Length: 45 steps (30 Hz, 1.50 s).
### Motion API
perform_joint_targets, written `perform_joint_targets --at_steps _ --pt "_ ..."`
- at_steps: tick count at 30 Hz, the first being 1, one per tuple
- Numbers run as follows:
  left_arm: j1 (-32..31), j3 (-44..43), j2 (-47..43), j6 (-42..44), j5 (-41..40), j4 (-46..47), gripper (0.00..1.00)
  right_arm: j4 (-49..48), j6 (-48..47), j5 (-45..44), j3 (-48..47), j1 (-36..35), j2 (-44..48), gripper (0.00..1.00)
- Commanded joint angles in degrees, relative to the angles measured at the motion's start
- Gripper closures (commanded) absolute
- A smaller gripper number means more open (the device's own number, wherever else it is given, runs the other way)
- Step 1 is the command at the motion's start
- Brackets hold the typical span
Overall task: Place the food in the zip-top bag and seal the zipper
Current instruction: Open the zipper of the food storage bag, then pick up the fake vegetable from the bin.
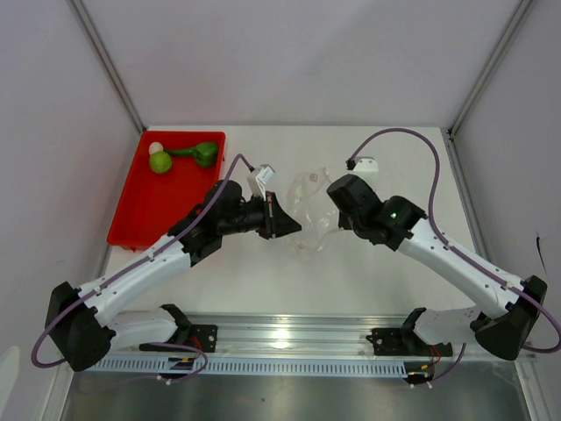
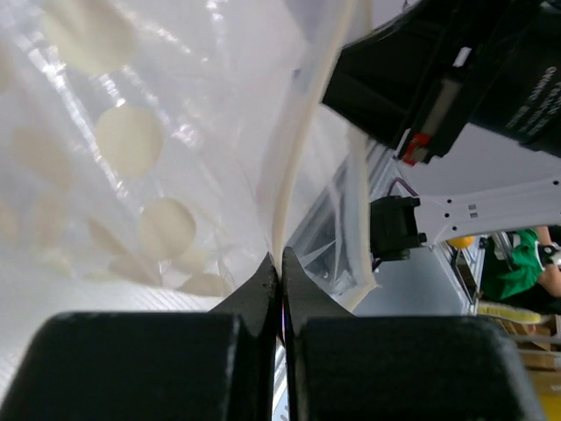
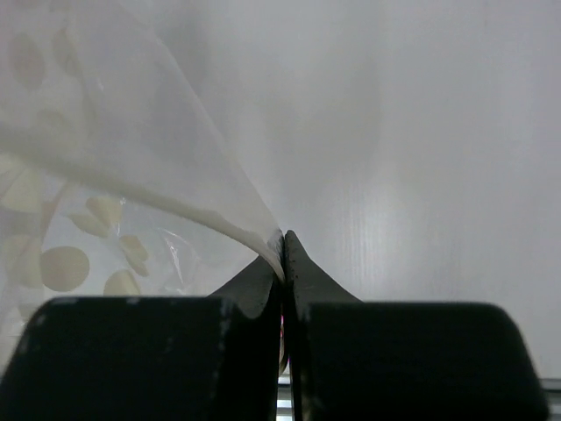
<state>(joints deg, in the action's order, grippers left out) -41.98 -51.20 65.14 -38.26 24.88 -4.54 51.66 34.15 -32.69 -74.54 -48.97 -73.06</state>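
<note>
The clear zip-top bag (image 1: 311, 215) hangs between my two grippers at mid-table. My left gripper (image 1: 292, 226) is shut on its left edge, and the left wrist view shows the pale zipper (image 2: 294, 167) strip running up from the pinched tips (image 2: 280, 259). On the bag's right edge my right gripper (image 1: 336, 195) is shut, and the right wrist view shows the strip (image 3: 202, 215) caught between its tips (image 3: 282, 241). The food lies in the red tray (image 1: 158, 206): a lime-green ball (image 1: 160, 162), a small white ball (image 1: 156, 148) and a dark green pepper piece (image 1: 202, 153).
The red tray sits at the far left against the wall. A small white connector (image 1: 366, 163) on a purple cable (image 1: 421, 145) is mounted on the right arm's wrist. Cream round dots (image 2: 129, 140) are printed on the bag film. An aluminium rail (image 1: 289, 338) runs along the near edge.
</note>
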Motion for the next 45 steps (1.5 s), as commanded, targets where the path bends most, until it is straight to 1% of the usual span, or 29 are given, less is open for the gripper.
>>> perform_joint_targets --at_steps 1,3,5,6,7,8,10,11,12,13,14,15,17,20,21,24,26,28,30,34,35,37,38,42,45 --pt "-0.1 -0.8 -2.0 1.0 -4.9 -1.9 0.99 4.6 -0.5 -5.7 -2.6 2.2 3.3 1.00" --pt "-0.2 -0.5 -1.3 0.7 -5.6 -1.4 1.00 5.6 -2.1 -5.9 -3.7 2.5 3.2 1.00" --pt "-0.2 -0.6 2.1 1.1 -4.5 0.8 0.99 7.0 -3.4 -6.7 -5.0 2.5 2.2 1.00" --pt "-0.1 -1.1 3.9 1.2 -4.1 1.2 0.99 8.1 -4.0 -7.4 -5.9 2.5 1.3 1.00" --pt "-0.2 -3.7 5.9 1.3 -3.4 0.8 0.99 9.2 -4.5 -8.1 -7.9 2.4 -1.0 1.00" --pt "-0.1 -4.7 9.9 1.5 -2.7 0.4 0.98 10.9 -5.1 -8.6 -8.9 2.5 -2.2 1.00" --pt "-0.1 -7.6 12.2 1.5 -1.7 -0.2 0.83 12.7 -5.8 -9.8 -10.8 2.5 -5.1 1.00" --pt "-0.1 -7.8 12.2 1.7 -1.9 0.1 0.70 13.7 -6.5 -10.0 -12.1 2.5 -5.8 1.00" --pt "-0.1 -7.9 11.7 2.0 -2.5 0.1 0.62 14.3 -6.7 -11.0 -12.6 2.5 -6.3 1.00" --pt "-0.1 -7.9 10.9 2.3 -4.6 -0.1 0.51 14.8 -6.9 -11.5 -13.1 2.6 -6.8 1.00" --pt "0.0 -8.1 9.1 3.9 -5.9 -1.5 0.35 15.2 -7.3 -11.9 -13.7 2.6 -7.4 1.00" --pt "0.0 -8.6 8.3 4.8 -6.9 -2.7 0.27 15.1 -7.7 -12.0 -13.8 2.7 -7.7 1.00" --pt "0.6 -10.4 6.5 7.2 -10.3 -6.2 0.16 14.0 -9.4 -12.0 -13.8 2.9 -8.2 1.00" --pt "2.4 -10.1 1.7 8.6 -15.2 -8.0 0.01 12.2 -10.9 -12.0 -13.8 4.2 -9.5 1.00" --pt "3.7 -9.7 -0.9 8.9 -16.1 -8.6 0.01 11.9 -11.7 -12.0 -14.0 4.9 -10.6 1.00" --pt "6.8 -10.1 -3.7 9.9 -18.4 -10.7 0.01 11.1 -13.1 -12.1 -14.1 5.6 -12.8 1.00" --pt "8.8 -10.8 -3.7 9.7 -20.0 -12.6 0.00 11.2 -13.8 -12.3 -14.7 6.1 -14.8 1.00" --pt "12.5 -11.2 -3.1 8.6 -20.6 -14.8 0.01 11.6 -14.1 -13.6 -15.4 6.2 -16.1 1.00" --pt "17.1 -11.0 -2.5 7.4 -20.1 -15.6 0.01 10.7 -15.1 -14.3 -15.5 6.2 -18.0 1.00" --pt "23.7 -11.1 -0.2 5.7 -18.2 -15.9 0.01 10.1 -15.3 -14.9 -17.2 6.3 -21.1 1.00" --pt "25.9 -11.5 0.4 5.6 -17.9 -16.0 0.01 9.5 -15.9 -13.5 -17.3 6.4 -21.6 1.00" --pt "27.8 -12.6 1.6 5.0 -17.2 -16.4 0.01 6.6 -17.4 -10.1 -17.2 6.9 -22.1 1.00" --pt "29.5 -13.4 3.0 4.8 -16.8 -16.5 0.01 5.7 -17.9 -5.5 -17.0 7.7 -22.2 1.00" --pt "33.1 -16.0 6.4 4.2 -17.2 -17.3 0.01 -0.6 -19.0 4.6 -16.0 9.2 -22.6 1.00" --pt "35.6 -21.0 11.5 4.2 -18.9 -21.6 0.02 -2.6 -19.2 6.8 -16.5 9.6 -24.6 1.00"
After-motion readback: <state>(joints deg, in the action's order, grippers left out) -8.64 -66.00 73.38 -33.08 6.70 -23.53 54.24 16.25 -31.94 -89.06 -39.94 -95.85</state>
